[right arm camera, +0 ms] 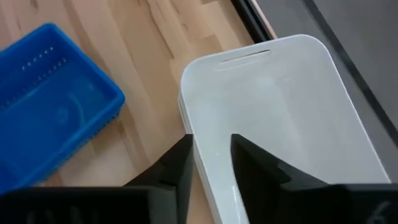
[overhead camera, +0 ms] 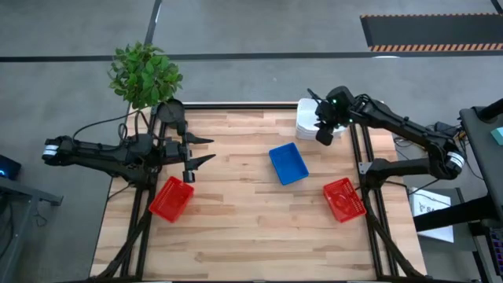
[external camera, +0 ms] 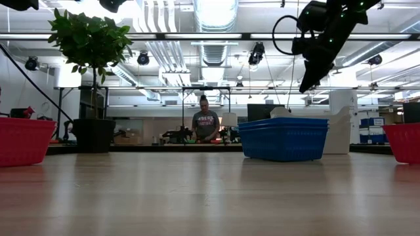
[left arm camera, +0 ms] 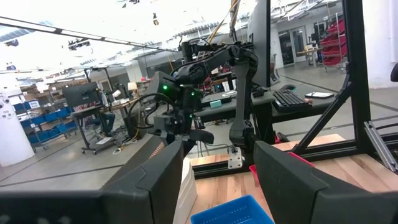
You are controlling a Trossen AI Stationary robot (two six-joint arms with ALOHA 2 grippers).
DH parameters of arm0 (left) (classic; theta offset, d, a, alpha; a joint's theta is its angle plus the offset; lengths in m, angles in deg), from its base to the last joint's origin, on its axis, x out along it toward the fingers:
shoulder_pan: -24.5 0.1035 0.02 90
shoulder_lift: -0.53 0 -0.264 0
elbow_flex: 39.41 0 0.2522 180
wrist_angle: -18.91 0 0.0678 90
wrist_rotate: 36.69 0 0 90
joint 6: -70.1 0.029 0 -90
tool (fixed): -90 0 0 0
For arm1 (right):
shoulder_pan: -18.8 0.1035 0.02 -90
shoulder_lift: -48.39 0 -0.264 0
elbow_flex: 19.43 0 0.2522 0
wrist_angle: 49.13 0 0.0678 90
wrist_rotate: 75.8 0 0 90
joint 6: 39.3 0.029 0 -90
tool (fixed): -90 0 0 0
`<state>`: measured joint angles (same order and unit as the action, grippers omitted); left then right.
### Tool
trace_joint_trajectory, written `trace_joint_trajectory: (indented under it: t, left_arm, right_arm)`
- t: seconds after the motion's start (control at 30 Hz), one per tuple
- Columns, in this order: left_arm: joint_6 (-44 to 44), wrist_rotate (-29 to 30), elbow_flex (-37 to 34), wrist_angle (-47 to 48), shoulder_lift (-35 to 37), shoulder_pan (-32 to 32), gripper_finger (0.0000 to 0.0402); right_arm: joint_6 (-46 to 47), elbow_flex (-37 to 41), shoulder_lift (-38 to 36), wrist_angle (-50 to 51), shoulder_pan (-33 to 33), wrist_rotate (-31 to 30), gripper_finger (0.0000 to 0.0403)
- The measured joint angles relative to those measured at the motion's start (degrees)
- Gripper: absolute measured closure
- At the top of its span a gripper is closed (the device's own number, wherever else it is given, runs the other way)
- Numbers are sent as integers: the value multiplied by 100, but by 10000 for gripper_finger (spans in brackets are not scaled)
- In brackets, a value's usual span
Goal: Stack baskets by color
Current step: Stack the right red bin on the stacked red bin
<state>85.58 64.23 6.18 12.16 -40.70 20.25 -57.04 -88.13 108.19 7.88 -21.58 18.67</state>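
A stack of white baskets (overhead camera: pixel 308 118) (right arm camera: pixel 280 118) rests on its base at the table's far right corner. My right gripper (overhead camera: pixel 324 134) (right arm camera: pixel 211 158) is closing above the stack's near rim, pointing slantwise down, with nothing between its fingers. In the low view it (external camera: pixel 307 82) is well clear of everything. A blue basket (overhead camera: pixel 288 163) (external camera: pixel 283 137) (right arm camera: pixel 43 106) sits mid-table. One red basket (overhead camera: pixel 171 198) lies near the left side, another (overhead camera: pixel 343 199) near the right. My left gripper (overhead camera: pixel 203 151) (left arm camera: pixel 217 180) waits open above the table's left part.
A potted plant (overhead camera: pixel 145 75) (external camera: pixel 92 134) stands at the far left corner. Dark frame rails (overhead camera: pixel 368 169) run along both table sides. Bare wood lies in the table's middle and near half. A person (external camera: pixel 205 126) stands in the room beyond.
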Motion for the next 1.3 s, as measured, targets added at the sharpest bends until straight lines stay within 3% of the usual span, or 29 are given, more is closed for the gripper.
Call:
trace_joint_trajectory:
  t: [0.27, 0.5, 0.63, 0.77, 0.87, 1.07, 1.3]
  left_arm:
    - [0, 0, 0, 0, 0, 0, 220]
    - [-2, 0, 0, -2, -4, 0, 220]
    - [-14, 0, 0, -73, -137, 0, 220]
    - [-22, 0, 0, -344, -462, 0, 220]
    - [-159, 0, 0, -602, -777, 0, 220]
    - [-702, -41, 0, -1219, -1476, 0, 220]
    - [-1552, -75, 0, -2259, -2647, -125, 220]
  right_arm:
    - [275, 602, 39, -975, 11, 0, 384]
    - [712, 930, -251, -1835, 195, 292, 394]
    - [968, 1327, -670, -2841, 909, 427, 394]
    - [1128, 1954, -1027, -3903, 1779, -192, 394]
    - [1136, 2300, -1192, -4108, 2385, -815, 394]
    - [1151, 2735, -1322, -4529, 3410, -1319, 394]
    - [840, 2754, -1276, -4548, 3955, -1401, 394]
